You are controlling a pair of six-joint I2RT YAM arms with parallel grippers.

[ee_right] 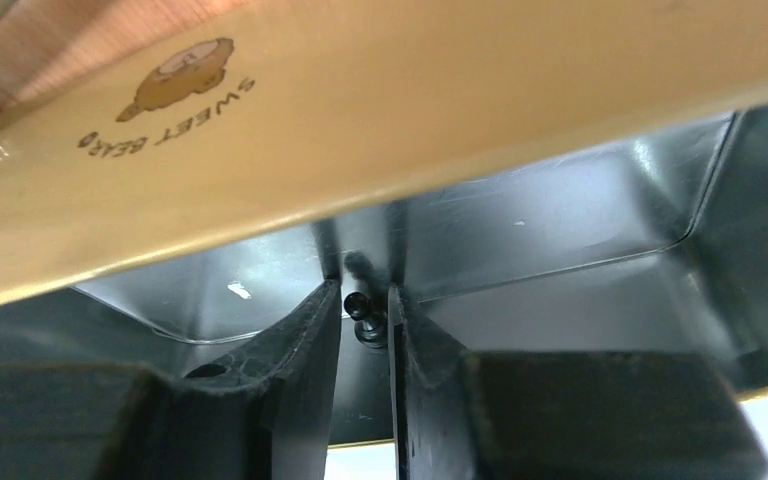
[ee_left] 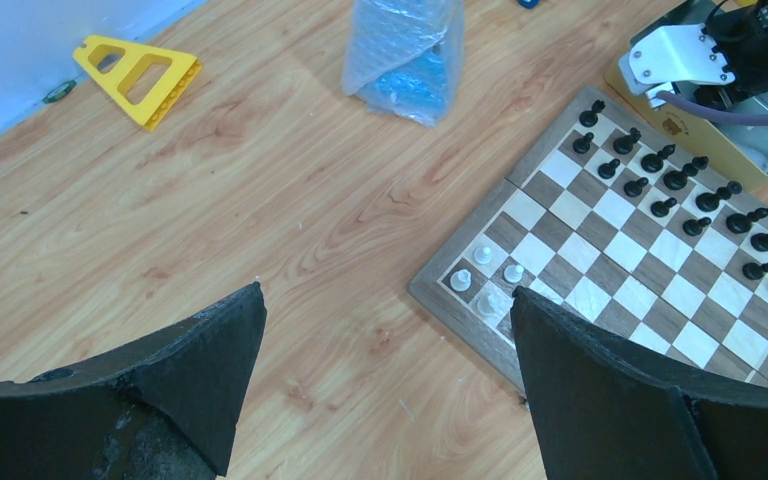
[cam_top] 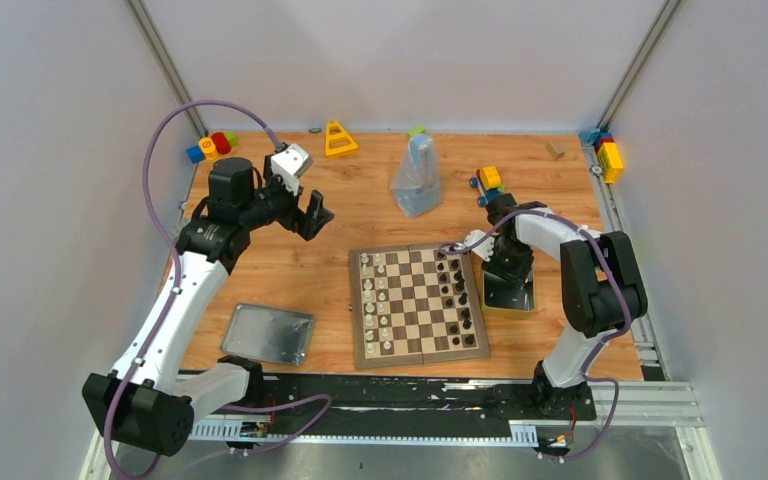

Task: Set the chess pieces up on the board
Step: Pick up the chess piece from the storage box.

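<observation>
The board (cam_top: pixel 420 359) lies at the table's middle, with cream-white chess pieces (cam_top: pixel 375 300) along its left side and black chess pieces (cam_top: pixel 457 295) along its right. My right gripper (cam_top: pixel 508 275) reaches down into the silver tin (cam_top: pixel 520 300) right of the board. In the right wrist view its fingertips (ee_right: pixel 365 300) stand narrow inside the tin (ee_right: pixel 560 215), closing on a small black chess piece (ee_right: pixel 365 318) at the tin's floor. My left gripper (cam_top: pixel 315 212) hovers open and empty over bare wood left of the board (ee_left: pixel 480 330); its wrist view shows white pieces (ee_left: pixel 483 255) and black pieces (ee_left: pixel 680 180).
The tin's lid (cam_top: pixel 270 333) lies near the front left. A bubble-wrap bag (cam_top: pixel 416 178) stands behind the board. A yellow triangle block (cam_top: pixel 340 140) and colourful toy blocks (cam_top: pixel 212 146) (cam_top: pixel 608 155) (cam_top: pixel 488 178) sit along the back. Walls enclose the table.
</observation>
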